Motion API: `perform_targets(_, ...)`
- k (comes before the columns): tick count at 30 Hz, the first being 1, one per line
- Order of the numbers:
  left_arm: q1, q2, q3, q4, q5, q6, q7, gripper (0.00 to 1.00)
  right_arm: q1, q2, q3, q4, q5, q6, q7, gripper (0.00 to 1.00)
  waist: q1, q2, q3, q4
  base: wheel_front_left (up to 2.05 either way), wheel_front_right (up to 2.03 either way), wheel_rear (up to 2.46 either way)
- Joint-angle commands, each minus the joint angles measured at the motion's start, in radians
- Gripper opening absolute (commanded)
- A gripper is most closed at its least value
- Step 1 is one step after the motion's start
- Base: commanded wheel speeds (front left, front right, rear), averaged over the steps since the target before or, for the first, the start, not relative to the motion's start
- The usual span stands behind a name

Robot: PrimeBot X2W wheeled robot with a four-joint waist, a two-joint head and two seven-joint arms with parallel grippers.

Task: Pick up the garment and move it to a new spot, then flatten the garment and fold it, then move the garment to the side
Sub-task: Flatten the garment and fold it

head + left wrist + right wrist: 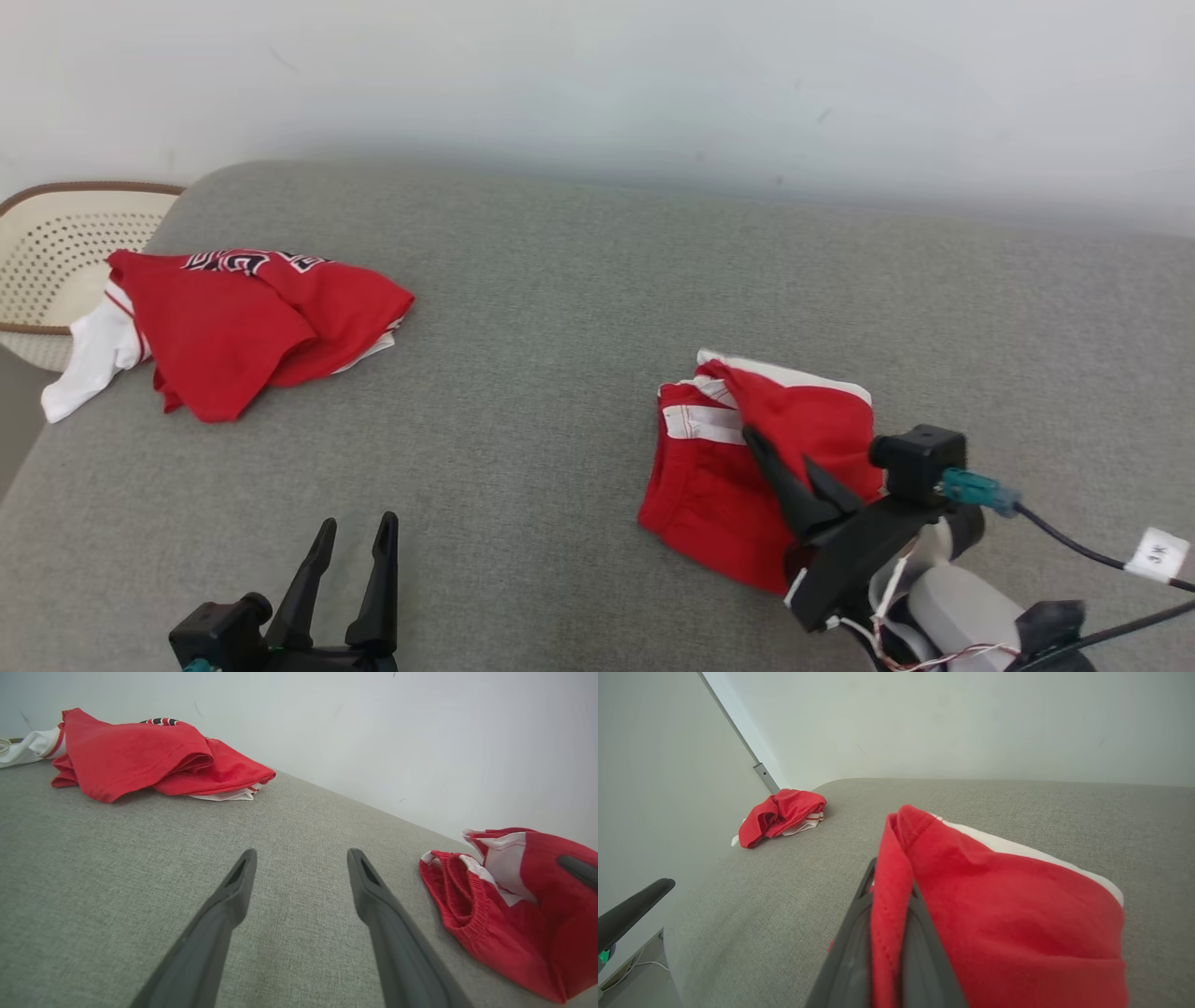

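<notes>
Our right gripper (780,448) grips the red shorts (705,490); left gripper (358,521), left of them, gapes empty. We should lay the held fold down and let go.

Light was bright, even and diffuse, without glare. Shadows were soft: a faint grey band low on the wall (597,93) above the cushion (560,308), a thin dark rim under the red garment (709,504). Both wrist views bowed lines near their edges, and cloth nearest the right wrist lens looked slightly blurred
</notes>
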Motion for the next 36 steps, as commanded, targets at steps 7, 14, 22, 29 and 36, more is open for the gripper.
perform_targets(7, 0.018, 0.0, -0.007, 0.001, -0.013, 0.0, -0.001, 1.0, -0.037, 0.023, 0.091, 0.053, 0.029, 0.0, 0.014, 0.0, 0.0, 0.0, 0.001, 0.041, 0.0, 0.0, 0.0)
perform_targets(14, 0.027, 0.001, 0.02, -0.007, -0.009, 0.0, -0.001, 1.0, -0.073, 0.002, 0.101, 0.02, 0.102, 0.0, -0.05, 1.0, 0.0, 0.0, 0.0, 0.03, 0.0, 0.0, 0.0)
perform_targets(22, 0.009, 0.001, 0.014, -0.013, -0.008, 0.0, -0.001, 1.0, -0.053, -0.046, -0.104, -0.012, 0.104, 0.0, -0.089, 1.0, 0.0, 0.0, 0.0, -0.007, 0.0, 0.0, 0.0)
perform_targets(29, 0.005, 0.001, 0.005, -0.018, 0.0, 0.0, -0.001, 1.0, 0.052, -0.032, -0.265, 0.038, 0.095, 0.0, -0.09, 1.0, 0.0, 0.0, 0.003, -0.009, 0.0, 0.0, 0.0)
perform_targets(36, 0.005, 0.001, 0.0, -0.019, 0.006, 0.0, -0.001, 1.0, 0.111, -0.009, -0.231, 0.108, 0.141, 0.0, -0.09, 1.0, 0.0, 0.0, 0.016, 0.005, 0.0, 0.0, 0.0)
